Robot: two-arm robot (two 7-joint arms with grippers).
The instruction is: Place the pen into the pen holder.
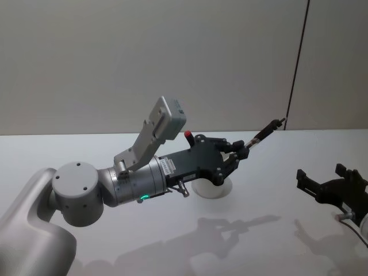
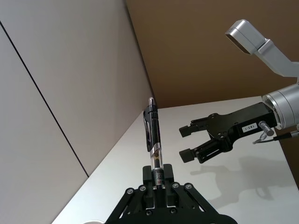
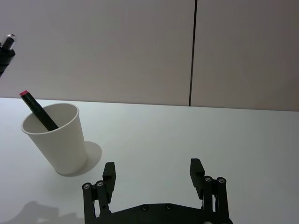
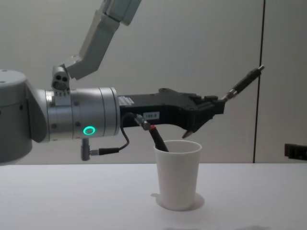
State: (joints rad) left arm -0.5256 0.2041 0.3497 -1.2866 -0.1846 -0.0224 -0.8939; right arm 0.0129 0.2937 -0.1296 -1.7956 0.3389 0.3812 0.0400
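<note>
My left gripper (image 1: 244, 150) is shut on the lower end of a black pen (image 1: 265, 132), which sticks up and away from the fingers at a slant. In the chest view the left gripper (image 4: 216, 106) and its pen (image 4: 242, 85) hang a little above the pen holder (image 4: 177, 177), a white paper cup standing on the table. A second dark pen with a red end (image 4: 156, 136) leans inside the cup. My right gripper (image 3: 153, 172) is open and empty, low over the table to the right of the pen holder (image 3: 60, 140).
The white table (image 1: 270, 241) runs up to a plain wall with a dark vertical seam (image 1: 296, 63). The left arm's forearm and wrist camera (image 1: 164, 123) reach across the middle above the cup.
</note>
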